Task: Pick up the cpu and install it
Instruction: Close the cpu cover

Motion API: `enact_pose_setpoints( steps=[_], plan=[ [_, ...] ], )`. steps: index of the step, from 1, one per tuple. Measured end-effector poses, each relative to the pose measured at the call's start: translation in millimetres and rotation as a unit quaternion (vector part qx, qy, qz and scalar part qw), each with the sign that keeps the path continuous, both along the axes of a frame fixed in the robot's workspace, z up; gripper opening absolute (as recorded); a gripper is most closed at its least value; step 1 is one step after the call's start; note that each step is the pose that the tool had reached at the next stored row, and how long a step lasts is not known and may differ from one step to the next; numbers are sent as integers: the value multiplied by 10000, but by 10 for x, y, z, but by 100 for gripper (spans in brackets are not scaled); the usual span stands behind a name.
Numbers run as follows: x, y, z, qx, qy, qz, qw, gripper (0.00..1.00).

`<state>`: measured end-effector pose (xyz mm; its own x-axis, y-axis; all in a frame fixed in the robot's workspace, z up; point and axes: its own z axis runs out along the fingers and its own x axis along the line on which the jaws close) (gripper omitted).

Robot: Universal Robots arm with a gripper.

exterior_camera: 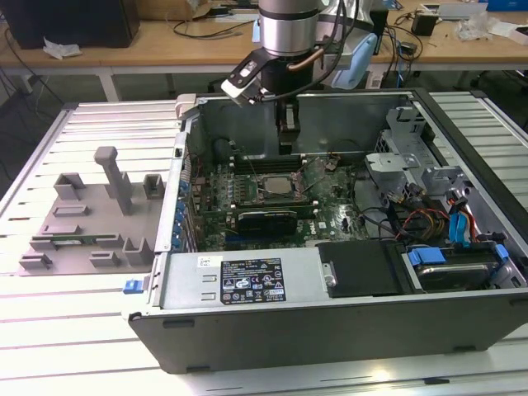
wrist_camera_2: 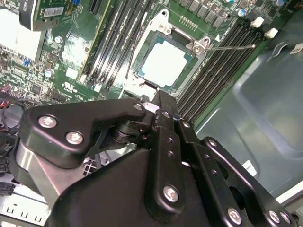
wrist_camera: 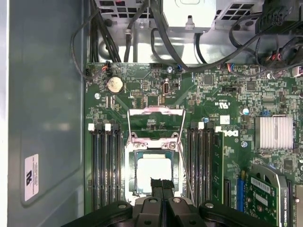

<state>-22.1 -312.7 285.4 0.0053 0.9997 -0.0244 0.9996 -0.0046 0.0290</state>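
The cpu [exterior_camera: 277,184] lies flat in the open socket on the green motherboard [exterior_camera: 330,210], its silver top facing up. Both wrist views show the cpu [wrist_camera_2: 164,64] [wrist_camera: 151,173] seated inside the socket frame, with the metal bracket [wrist_camera: 156,113] swung up and away from it. My gripper [exterior_camera: 286,147] hangs inside the case a short way above the socket. Its fingertips [wrist_camera: 156,183] are pressed together with nothing between them, and they reach over the edge of the chip without touching it. In the second wrist view the gripper [wrist_camera_2: 158,97] sits just beside the socket's rim.
The open computer case [exterior_camera: 247,285] walls in the motherboard. Memory slots [wrist_camera: 106,165] flank the socket on both sides. A graphics card [exterior_camera: 266,219] lies in front of the socket, and a drive cage with cables [exterior_camera: 429,190] fills the exterior view's right. A grey fixture tray [exterior_camera: 91,223] sits outside on the left.
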Motion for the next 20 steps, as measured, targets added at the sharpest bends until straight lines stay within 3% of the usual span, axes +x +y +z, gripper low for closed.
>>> enact_pose_setpoints(
  steps=[6,20],
  plan=[
    [153,-6,1,-1,1,0,10000,11],
    [637,-21,-1,7,0,0,10000,11]
  ],
)
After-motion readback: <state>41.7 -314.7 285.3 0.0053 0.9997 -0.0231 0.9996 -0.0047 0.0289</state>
